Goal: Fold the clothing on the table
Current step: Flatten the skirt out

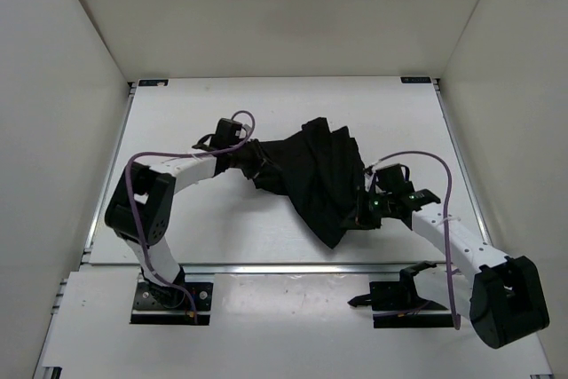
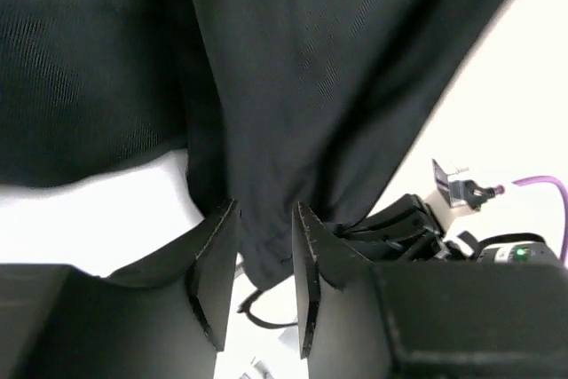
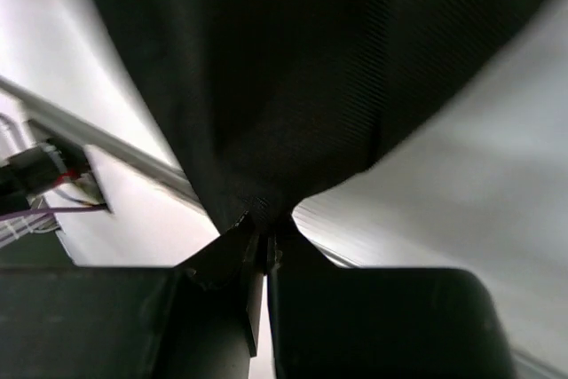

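Black soft fabric clothing (image 1: 315,175) sits bunched and wrinkled over the middle of the flat white worktop (image 1: 213,228), between the two arms. The right gripper (image 3: 264,235) is clenched on a pinch of its near end. The left gripper (image 2: 264,215) is released, fingers apart with cloth hanging in the gap.

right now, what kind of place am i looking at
Probably a robot lab test cell: white table with metal edge rails, plain white walls boxing it in, left arm and right arm bolted at its near edge, handling black clothing.
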`<act>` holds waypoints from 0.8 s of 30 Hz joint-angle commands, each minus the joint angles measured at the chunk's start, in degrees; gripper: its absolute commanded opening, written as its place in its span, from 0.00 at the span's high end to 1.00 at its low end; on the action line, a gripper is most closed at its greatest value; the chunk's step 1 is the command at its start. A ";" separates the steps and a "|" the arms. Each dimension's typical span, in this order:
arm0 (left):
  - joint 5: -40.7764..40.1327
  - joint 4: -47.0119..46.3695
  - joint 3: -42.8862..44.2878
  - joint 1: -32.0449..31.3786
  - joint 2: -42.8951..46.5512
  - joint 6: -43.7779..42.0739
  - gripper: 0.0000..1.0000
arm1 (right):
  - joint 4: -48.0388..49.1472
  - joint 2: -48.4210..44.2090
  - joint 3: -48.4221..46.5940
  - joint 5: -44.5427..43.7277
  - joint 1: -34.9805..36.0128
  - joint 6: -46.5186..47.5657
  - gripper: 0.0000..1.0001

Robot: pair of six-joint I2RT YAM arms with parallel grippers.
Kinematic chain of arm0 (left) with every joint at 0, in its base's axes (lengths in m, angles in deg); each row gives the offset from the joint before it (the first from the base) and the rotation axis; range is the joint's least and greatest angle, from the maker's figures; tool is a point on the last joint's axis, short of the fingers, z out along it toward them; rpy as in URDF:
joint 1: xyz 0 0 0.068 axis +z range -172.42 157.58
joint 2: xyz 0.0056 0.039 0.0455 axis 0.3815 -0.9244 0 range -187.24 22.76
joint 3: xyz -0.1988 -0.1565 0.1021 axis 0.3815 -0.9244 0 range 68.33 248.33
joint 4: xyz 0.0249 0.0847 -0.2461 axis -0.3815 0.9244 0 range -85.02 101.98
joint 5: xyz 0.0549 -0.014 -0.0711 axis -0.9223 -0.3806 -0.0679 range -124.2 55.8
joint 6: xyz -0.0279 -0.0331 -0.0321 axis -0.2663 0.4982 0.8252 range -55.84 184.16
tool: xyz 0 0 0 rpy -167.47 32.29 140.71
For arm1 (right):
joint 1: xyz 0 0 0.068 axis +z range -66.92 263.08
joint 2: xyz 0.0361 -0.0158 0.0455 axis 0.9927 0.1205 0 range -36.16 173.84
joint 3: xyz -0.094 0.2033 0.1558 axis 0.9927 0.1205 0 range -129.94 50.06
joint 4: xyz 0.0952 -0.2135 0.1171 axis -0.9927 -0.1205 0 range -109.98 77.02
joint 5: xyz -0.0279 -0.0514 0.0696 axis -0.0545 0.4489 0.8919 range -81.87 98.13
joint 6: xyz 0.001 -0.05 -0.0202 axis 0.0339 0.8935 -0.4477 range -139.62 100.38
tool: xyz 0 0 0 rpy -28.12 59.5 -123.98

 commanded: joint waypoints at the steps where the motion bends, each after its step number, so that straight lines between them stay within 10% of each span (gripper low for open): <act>1: -1.79 -1.29 3.96 -1.84 -1.59 -2.43 0.58 | 2.58 -2.98 3.31 -0.33 -2.14 -1.57 1.00; 5: -3.63 -1.80 2.48 -0.27 -3.45 -1.83 0.44 | 2.84 -3.60 4.47 0.72 -3.11 -0.34 1.00; 24: -5.23 -5.85 14.68 0.09 -18.64 -8.94 0.41 | 2.75 -2.28 5.00 3.36 -4.35 1.94 1.00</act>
